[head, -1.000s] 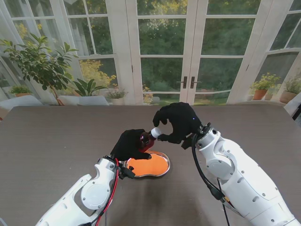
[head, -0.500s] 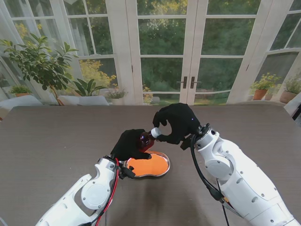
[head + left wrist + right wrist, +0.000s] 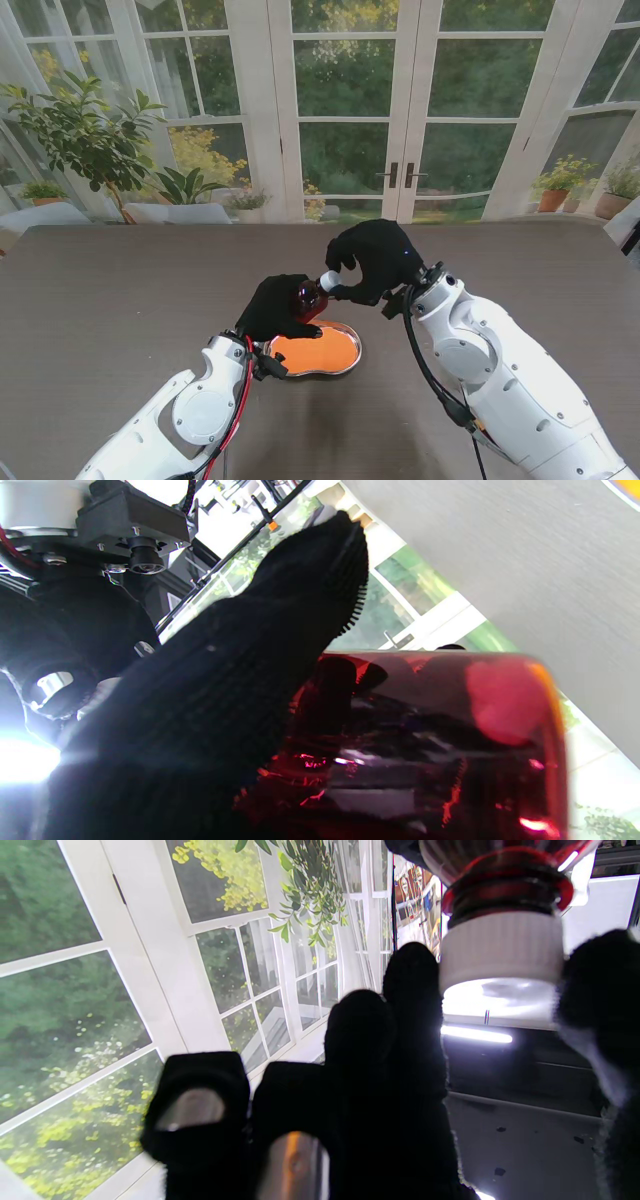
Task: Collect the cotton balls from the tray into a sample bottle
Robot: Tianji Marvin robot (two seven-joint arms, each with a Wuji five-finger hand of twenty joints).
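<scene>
The left robot hand wraps the red sample bottle; the right robot hand, at 3 o'clock, pinches its white cap. I think turning gently helps.

This looks like a sunroom or garden room in a home. White-framed French doors and tall paned windows wrap the far side, looking onto dense green trees. Potted plants stand along the glass behind a dark wood-grain tabletop.
</scene>
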